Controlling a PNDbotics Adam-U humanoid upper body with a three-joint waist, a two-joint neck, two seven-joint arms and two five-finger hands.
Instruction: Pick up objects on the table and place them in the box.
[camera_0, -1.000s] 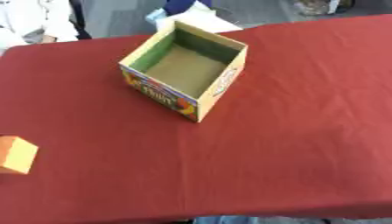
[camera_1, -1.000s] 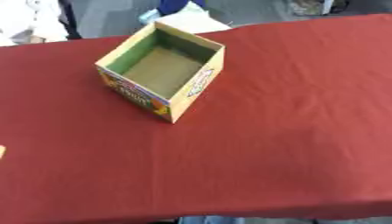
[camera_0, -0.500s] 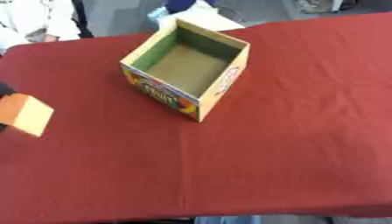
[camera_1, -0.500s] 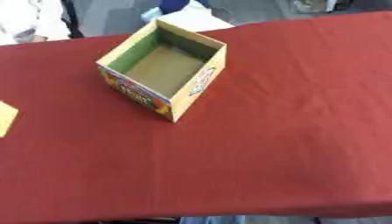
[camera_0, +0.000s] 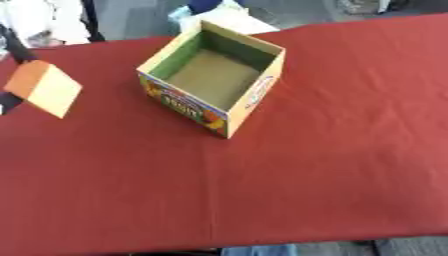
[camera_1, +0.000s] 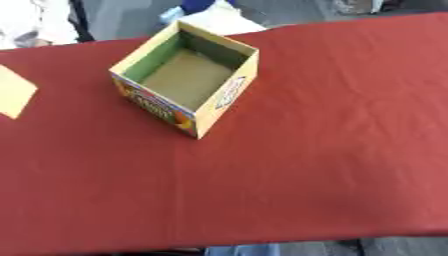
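One box (camera_0: 213, 77) is seen on the red table (camera_0: 332, 150), open, nothing inside | one orange block (camera_0: 44, 88) is held up left of the box | left hand (camera_0: 9, 100) barely seen, fingers cannot be told

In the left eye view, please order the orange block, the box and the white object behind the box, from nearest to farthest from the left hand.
1. orange block: at the left edge, held by the left hand.
2. box: mid-table, to the right.
3. white object: beyond the table's far edge.
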